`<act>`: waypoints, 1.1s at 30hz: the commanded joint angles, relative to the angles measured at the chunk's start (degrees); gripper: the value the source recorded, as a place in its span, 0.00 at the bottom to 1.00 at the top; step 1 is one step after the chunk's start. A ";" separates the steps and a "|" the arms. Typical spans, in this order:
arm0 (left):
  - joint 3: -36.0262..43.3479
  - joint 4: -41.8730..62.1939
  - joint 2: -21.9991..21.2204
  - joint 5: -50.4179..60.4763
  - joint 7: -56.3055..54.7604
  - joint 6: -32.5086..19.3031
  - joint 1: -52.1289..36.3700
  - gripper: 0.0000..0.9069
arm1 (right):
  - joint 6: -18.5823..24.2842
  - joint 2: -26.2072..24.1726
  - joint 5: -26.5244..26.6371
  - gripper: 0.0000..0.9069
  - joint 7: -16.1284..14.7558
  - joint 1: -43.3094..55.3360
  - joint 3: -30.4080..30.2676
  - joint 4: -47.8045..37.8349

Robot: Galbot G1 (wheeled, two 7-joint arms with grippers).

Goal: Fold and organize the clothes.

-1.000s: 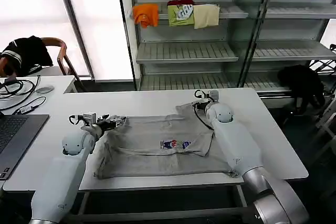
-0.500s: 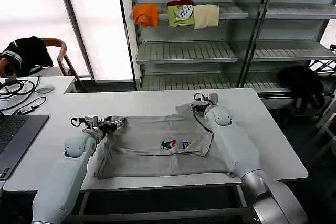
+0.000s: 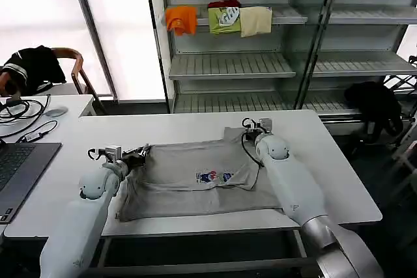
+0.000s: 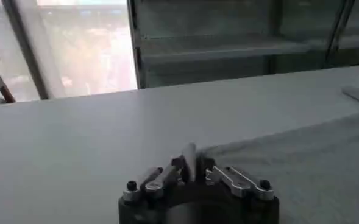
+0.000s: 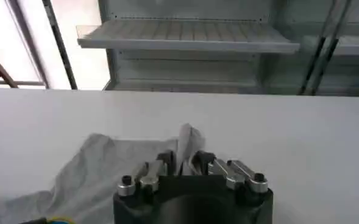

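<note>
While the fold is only partly made, we hold the grey T-shirt point(image 3: 195, 177) at two places on its far edge: our left gripper point(image 3: 139, 153) is pinched on the far left corner, and our right gripper point(image 3: 251, 132) is clamped on a raised peak of cloth at the far right. In each wrist view a thin ridge of fabric stands up between closed fingers point(image 4: 180, 164), so both holds look firm. The shirt lies across the middle of the white table point(image 3: 339, 180), chest print up, with one layer already drawn over itself and its near hem close to the table's front edge. By our judgement, the remaining folds and the putting away are not yet done. A laptop point(image 3: 19, 170) and cables sit on the desk at our left. Behind the table stand grey shelves point(image 3: 228, 63), with orange, green and cream folded garments point(image 3: 221, 17) on an upper one, and a chair draped in black cloth by the bright window.
</note>
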 commanded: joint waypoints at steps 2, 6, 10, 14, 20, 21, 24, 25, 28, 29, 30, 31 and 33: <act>-0.29 -0.18 -0.48 0.19 -1.06 -0.86 0.06 0.02 | -0.17 -0.97 1.08 0.00 0.16 -0.88 0.24 2.31; -0.66 -3.08 -0.56 0.09 -1.06 -1.84 0.54 0.02 | -0.17 -1.74 2.40 0.00 -0.09 -1.62 0.98 4.90; -0.92 -7.10 -0.27 -0.54 -1.02 -2.05 1.37 0.02 | -0.11 -2.84 2.65 0.00 -0.55 -3.06 2.01 10.40; -1.05 -10.13 0.40 -0.97 -0.91 -2.35 2.31 0.02 | -0.09 -3.66 4.27 0.00 -0.95 -4.43 2.93 15.41; -1.14 -13.15 1.03 -1.65 -0.96 -3.09 3.35 0.02 | -0.07 -4.52 4.66 0.00 -1.84 -6.54 3.68 22.21; -1.16 -13.29 1.06 -1.63 -0.96 -3.10 3.42 0.02 | -0.09 -4.52 4.68 0.00 -1.82 -6.90 3.88 22.99; -1.57 -13.88 1.13 -1.53 -0.92 -3.13 3.99 0.02 | -0.10 -4.65 4.86 0.00 -1.47 -8.01 4.39 25.52; -1.75 -14.07 1.22 -1.47 -0.89 -3.18 4.31 0.02 | -0.10 -4.74 4.96 0.00 -1.37 -8.28 4.51 26.01; -2.27 -14.94 1.68 -1.44 -0.64 -3.28 5.41 0.02 | -0.11 -5.25 5.49 0.00 -1.03 -9.95 5.16 28.70; -2.51 -15.36 1.87 -1.44 -0.53 -3.31 5.97 0.02 | -0.10 -5.44 5.32 0.00 -1.18 -10.59 5.67 29.79; -2.75 -15.86 2.12 -1.45 -0.42 -3.36 6.51 0.02 | -0.10 -5.81 5.43 0.00 -1.20 -11.41 5.92 30.77; -2.82 -16.14 2.25 -1.43 -0.40 -3.37 6.79 0.02 | -0.11 -6.12 5.41 0.00 -1.32 -12.17 6.18 31.69; -3.36 -16.95 2.56 -1.36 -0.21 -3.45 8.03 0.02 | -0.12 -6.93 5.47 0.00 -1.17 -14.19 6.62 34.12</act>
